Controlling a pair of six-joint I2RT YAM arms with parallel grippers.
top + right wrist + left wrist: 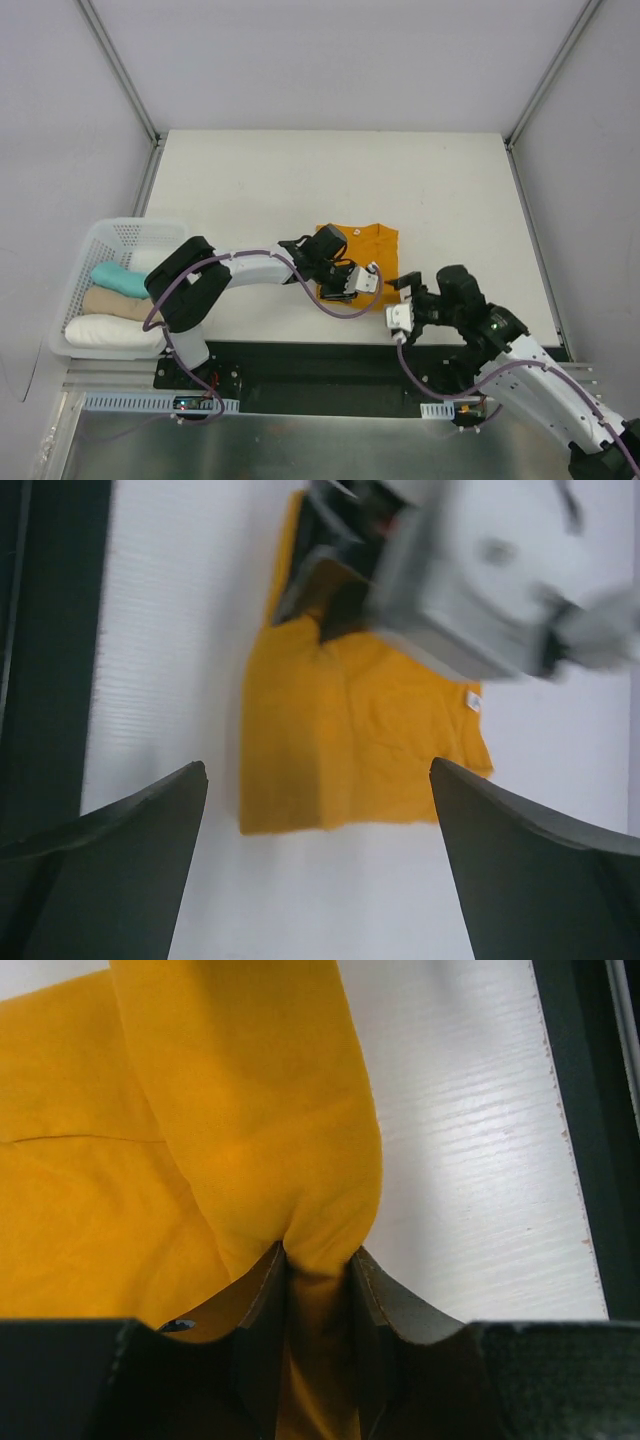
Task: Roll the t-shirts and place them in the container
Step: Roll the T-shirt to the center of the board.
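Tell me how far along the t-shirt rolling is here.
Done: the orange t-shirt lies folded into a flat rectangle on the table, and three rolled cloths sit in the basket. In hand: the left gripper is shut on a pinch of the shirt's fabric, lifting a fold, while the right gripper hangs open, off the fabric. Left: no roll shows yet, so the whole rolling remains.

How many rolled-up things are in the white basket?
3. In the white basket, a teal one lies at the back, a tan one in the middle and a white one at the front. Another may be hidden at the back.
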